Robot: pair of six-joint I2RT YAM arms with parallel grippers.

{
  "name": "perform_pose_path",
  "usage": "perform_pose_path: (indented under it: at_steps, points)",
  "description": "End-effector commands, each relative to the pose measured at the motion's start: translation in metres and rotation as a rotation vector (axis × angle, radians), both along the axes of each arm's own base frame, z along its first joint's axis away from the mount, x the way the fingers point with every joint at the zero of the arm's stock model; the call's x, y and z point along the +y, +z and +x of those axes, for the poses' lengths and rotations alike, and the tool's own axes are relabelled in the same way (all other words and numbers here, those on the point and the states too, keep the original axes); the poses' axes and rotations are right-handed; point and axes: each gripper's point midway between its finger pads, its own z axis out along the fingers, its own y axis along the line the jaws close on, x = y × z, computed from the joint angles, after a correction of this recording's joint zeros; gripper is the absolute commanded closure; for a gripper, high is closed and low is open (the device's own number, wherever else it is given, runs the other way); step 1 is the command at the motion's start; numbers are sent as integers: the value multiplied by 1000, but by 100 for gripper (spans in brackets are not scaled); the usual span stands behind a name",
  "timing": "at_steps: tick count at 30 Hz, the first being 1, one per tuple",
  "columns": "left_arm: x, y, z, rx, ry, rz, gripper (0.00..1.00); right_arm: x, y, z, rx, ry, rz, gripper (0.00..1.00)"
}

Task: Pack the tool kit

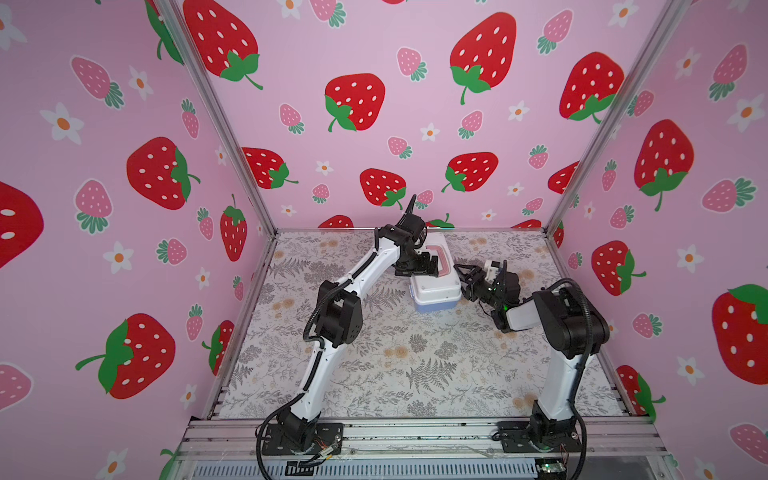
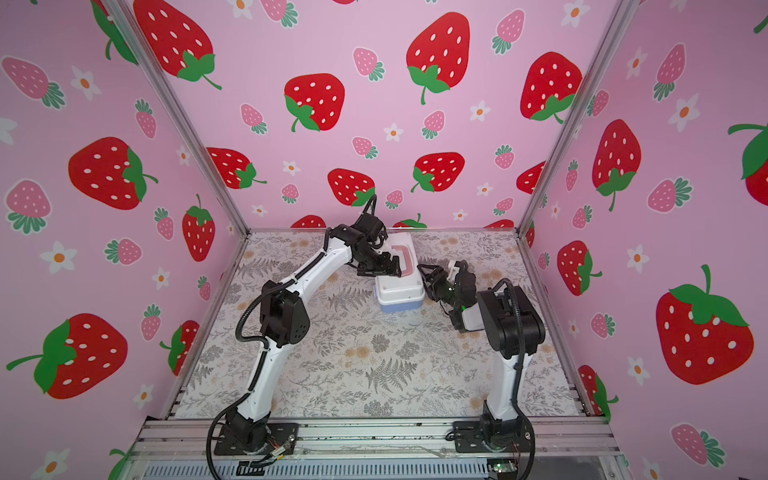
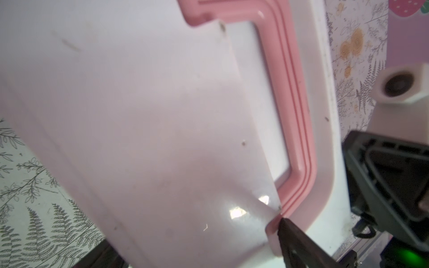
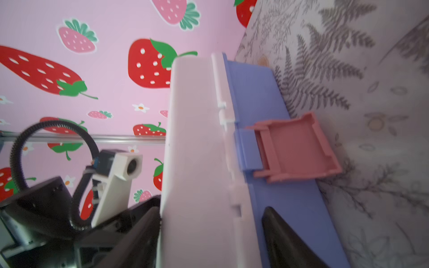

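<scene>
Now poising left gripper point(image 1: 430, 266), jaws wide, over white lid point(image 1: 436, 286) of tool kit point(image 1: 434, 305) by pink handle point(image 1: 448, 259), and right gripper point(image 1: 463, 279), jaws also wide, beside kit's unfastened pink latch point(image 4: 297, 148).

Kit point(image 1: 436, 291) sits on the table point(image 1: 415, 365), toward the back and about centre in both top views. The left gripper point(image 1: 430, 266) is over the lid from the left, beside the handle point(image 1: 446, 259) on top (one fingertip touching the handle's end in the left wrist view). The right gripper point(image 1: 463, 272) is just beside the kit's right side, and the latch point(image 4: 294, 146) faces it.
</scene>
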Motion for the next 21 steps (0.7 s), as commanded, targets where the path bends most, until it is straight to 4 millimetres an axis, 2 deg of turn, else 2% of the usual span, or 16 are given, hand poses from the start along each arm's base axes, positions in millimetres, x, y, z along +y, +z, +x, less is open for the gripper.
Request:
perform_pose_path:
  at_steps: [1, 4, 10, 14, 17, 21]
  points:
    - [7, -29, 11, 4, -6, 46, 4, 18, -27, -28, 102, 93, -1, 12]
    - [5, -30, 12, 8, -4, 36, 4, 20, -37, -28, 150, 72, 55, 1]
    - [0, -25, 12, -9, -22, 21, 4, 32, -50, -19, 223, 59, 115, 1]
    - [-3, -23, 16, -17, -20, 9, 4, 39, -45, -21, 227, 30, 173, 1]
    - [-7, -17, 20, -31, -19, -6, 4, 50, -43, -36, 216, 27, 124, 1]
    - [-7, -9, 24, -48, -13, -16, 1, 69, -36, -69, 190, 53, 82, 1]
